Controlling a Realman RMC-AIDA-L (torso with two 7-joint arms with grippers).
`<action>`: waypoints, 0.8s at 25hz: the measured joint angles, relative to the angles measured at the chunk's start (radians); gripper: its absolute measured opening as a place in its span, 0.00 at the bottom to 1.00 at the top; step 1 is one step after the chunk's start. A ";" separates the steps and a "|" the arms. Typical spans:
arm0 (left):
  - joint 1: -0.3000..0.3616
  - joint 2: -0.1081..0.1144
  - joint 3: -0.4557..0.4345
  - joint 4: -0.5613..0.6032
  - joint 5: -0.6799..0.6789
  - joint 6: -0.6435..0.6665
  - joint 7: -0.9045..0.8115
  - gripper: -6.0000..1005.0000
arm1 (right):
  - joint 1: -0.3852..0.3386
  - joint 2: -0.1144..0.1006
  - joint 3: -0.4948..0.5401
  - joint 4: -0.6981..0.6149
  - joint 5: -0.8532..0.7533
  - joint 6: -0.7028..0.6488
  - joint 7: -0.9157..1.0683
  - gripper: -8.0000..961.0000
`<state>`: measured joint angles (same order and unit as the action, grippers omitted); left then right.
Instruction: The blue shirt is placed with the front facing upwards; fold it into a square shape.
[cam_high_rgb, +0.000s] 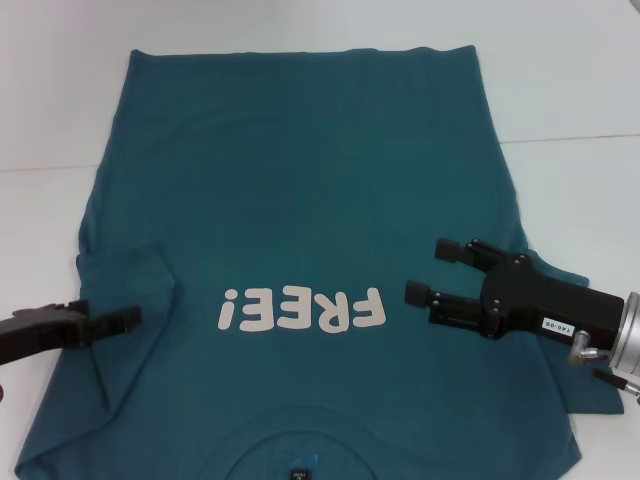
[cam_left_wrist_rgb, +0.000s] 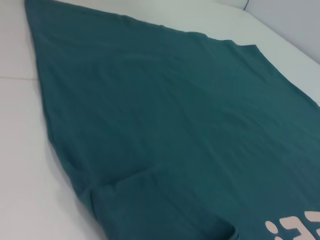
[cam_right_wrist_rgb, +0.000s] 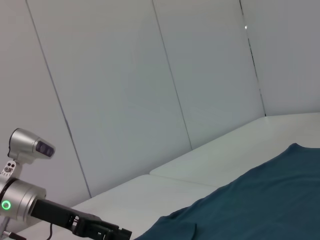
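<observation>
Head view: one blue shirt, two tools.

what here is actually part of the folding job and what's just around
Part of the job:
- large teal-blue cotton T-shirt with white FREE! print, lying front up, left sleeve folded in
- left end effector, at the shirt's left sleeve
- right end effector, open, over the shirt's right side

Just around:
- white table
- pale wall panels
</observation>
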<state>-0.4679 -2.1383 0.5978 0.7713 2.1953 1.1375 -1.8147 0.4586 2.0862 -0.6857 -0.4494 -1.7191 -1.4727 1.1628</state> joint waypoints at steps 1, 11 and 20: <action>0.000 0.000 0.000 0.002 0.001 -0.002 0.000 0.91 | 0.000 0.000 0.000 0.000 0.000 0.000 0.000 0.98; -0.007 0.000 0.003 0.000 0.006 -0.020 0.008 0.90 | 0.000 0.000 0.000 0.000 0.001 0.000 0.000 0.98; -0.009 -0.009 0.027 -0.009 0.006 -0.053 0.020 0.90 | 0.001 0.000 0.000 0.000 0.001 -0.002 0.000 0.98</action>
<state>-0.4771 -2.1476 0.6248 0.7627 2.2013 1.0847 -1.7943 0.4599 2.0862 -0.6857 -0.4494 -1.7179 -1.4746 1.1627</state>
